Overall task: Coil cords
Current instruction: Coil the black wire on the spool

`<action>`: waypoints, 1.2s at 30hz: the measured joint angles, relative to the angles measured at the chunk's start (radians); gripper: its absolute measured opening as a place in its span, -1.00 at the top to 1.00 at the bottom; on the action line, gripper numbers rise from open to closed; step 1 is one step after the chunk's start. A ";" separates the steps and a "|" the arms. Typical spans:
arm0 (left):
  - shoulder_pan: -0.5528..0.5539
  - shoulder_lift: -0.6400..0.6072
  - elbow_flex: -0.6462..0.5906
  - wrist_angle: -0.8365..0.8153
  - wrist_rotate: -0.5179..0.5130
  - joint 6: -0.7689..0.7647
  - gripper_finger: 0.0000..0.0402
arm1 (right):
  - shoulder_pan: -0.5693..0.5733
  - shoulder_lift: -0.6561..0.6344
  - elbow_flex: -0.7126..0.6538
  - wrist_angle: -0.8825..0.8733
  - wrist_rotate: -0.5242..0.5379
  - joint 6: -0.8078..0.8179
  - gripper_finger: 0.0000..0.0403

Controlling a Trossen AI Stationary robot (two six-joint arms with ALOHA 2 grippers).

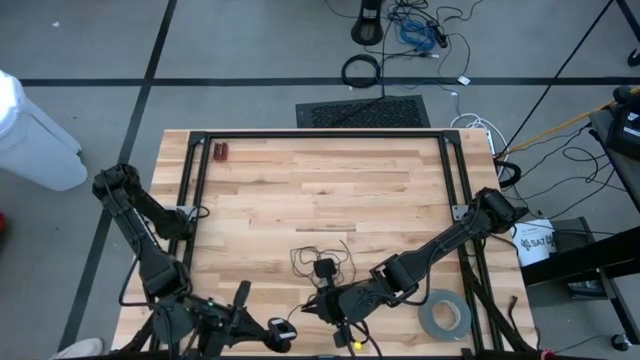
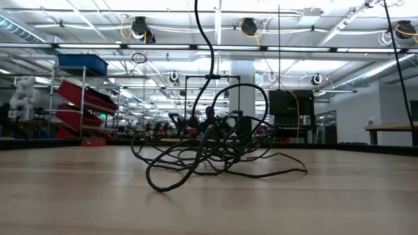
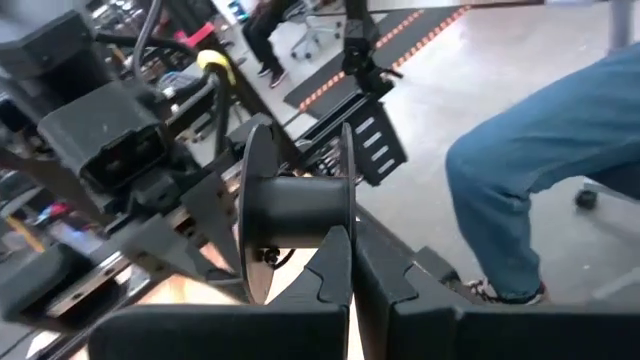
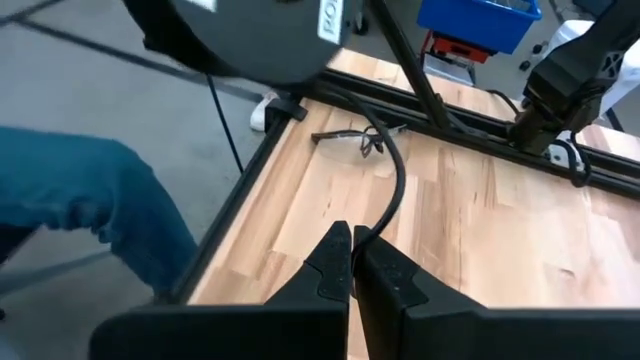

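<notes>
The thin black cord [image 1: 322, 258] lies as loose wiry strands on the wooden table, near its front middle. In the low view the tangle [image 2: 209, 151] rests on the table, and one strand [image 2: 210, 46] rises out of the picture's top. My right gripper [image 1: 318, 307] is shut on the cord just in front of the tangle. My left gripper [image 1: 262, 334] is at the front edge, to the right gripper's left, shut on a black spool [image 3: 298, 212]. The spool also shows in the right wrist view [image 4: 250, 35]. My left gripper pinches the rim of one of the spool's round flanges [image 3: 347, 215] between its two fingers. The spool is lifted clear of the table, its barrel lying across the line of the fingers. My right gripper pinches one strand of the cord [image 4: 372, 232] between its two shut fingers. The strand curves away from the fingertips over the table [image 4: 398, 170].
A grey tape roll [image 1: 445, 318] lies at the front right. A small red object [image 1: 220, 152] sits at the far left corner. A black frame [image 1: 320, 134] runs along the table's edges. A person's leg in blue trousers [image 3: 540, 170] is beside the table's front.
</notes>
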 joint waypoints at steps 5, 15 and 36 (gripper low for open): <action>0.028 0.000 0.000 0.013 0.072 0.053 1.00 | -0.021 -0.002 0.000 -0.039 -0.002 -0.060 1.00; 0.132 0.000 0.000 0.042 0.164 0.173 1.00 | -0.069 -0.003 0.000 0.000 -0.031 -0.182 1.00; 0.197 0.003 0.000 0.051 0.475 0.024 1.00 | -0.075 -0.013 0.000 0.038 -0.037 -0.224 1.00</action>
